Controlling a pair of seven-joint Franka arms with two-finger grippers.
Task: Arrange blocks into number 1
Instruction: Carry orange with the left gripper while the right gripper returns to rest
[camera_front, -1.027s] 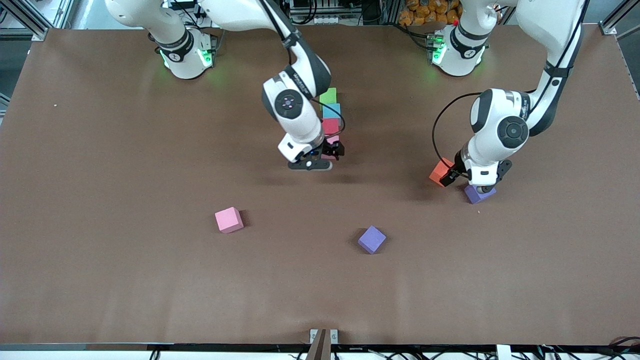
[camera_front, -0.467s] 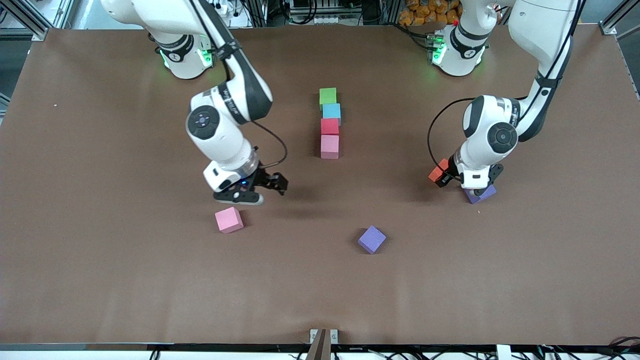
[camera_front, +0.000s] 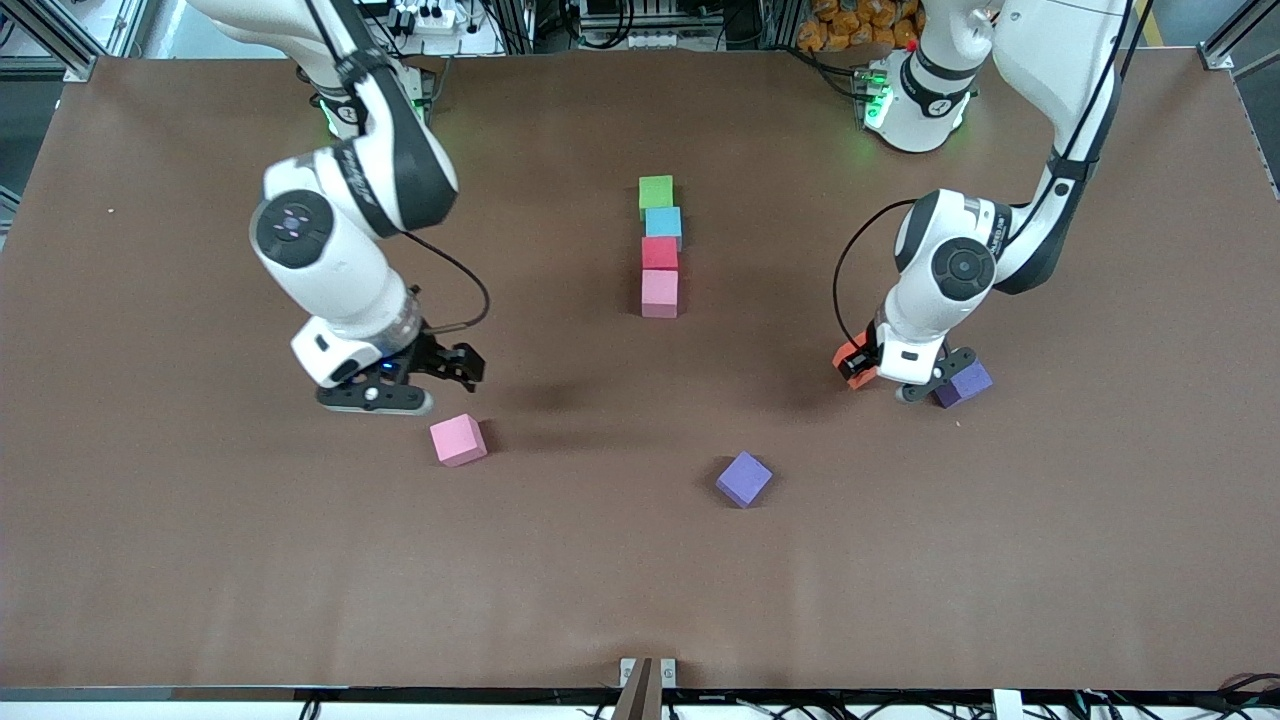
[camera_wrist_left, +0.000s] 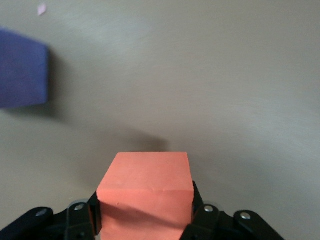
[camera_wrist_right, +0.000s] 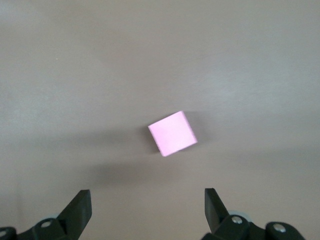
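Four blocks form a column mid-table: green (camera_front: 656, 190), light blue (camera_front: 663, 222), red (camera_front: 660, 252) and pink (camera_front: 659, 293). My left gripper (camera_front: 858, 366) is shut on an orange block (camera_front: 852, 358), held just above the table; in the left wrist view the orange block (camera_wrist_left: 146, 187) fills the jaws of that gripper (camera_wrist_left: 145, 220). A purple block (camera_front: 966, 382) lies beside it, also in the left wrist view (camera_wrist_left: 22, 75). My right gripper (camera_front: 462, 365) hangs open above the table beside a loose pink block (camera_front: 458, 440); that block (camera_wrist_right: 172, 133) lies ahead of the open gripper (camera_wrist_right: 147, 207).
A second purple block (camera_front: 743, 479) lies alone, nearer the front camera than the column. The brown table (camera_front: 200, 560) runs wide around all the blocks. The arms' bases stand along the table's top edge.
My right arm swung away from the column toward its own end of the table, and is still moving past the loose pink block. My left gripper shifted the orange block slightly toward the column, uncovering the purple block.
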